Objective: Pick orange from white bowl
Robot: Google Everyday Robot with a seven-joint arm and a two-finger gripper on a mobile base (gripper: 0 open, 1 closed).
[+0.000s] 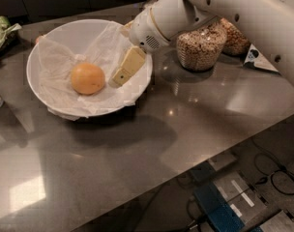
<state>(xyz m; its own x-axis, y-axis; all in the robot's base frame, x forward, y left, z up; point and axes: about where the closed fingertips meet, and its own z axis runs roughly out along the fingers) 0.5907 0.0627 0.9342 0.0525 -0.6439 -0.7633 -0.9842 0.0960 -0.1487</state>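
Two parted fingers point(129, 66) of the gripper point(121, 53), clasping nothing, lower tip just beside the orange point(87, 79) on crinkled paper point(55, 66) inside the white bowl point(74, 29). Could knock the fruit rolling if closed off-centre; might pinch paper instead, or drag the bowl toward the grain jars point(200, 47).

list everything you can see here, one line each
orange: one, yellow-orange, inside the bowl
white bowl: one, white, paper-lined, on the counter, left
glass jars: two, brown grains inside, right of the bowl
green packet: one, left edge
counter: one, dark grey
cables and boxes: several, dark and blue, floor at lower right
arm: one, white, from upper right
gripper: one, cream, inside the bowl, right of the orange
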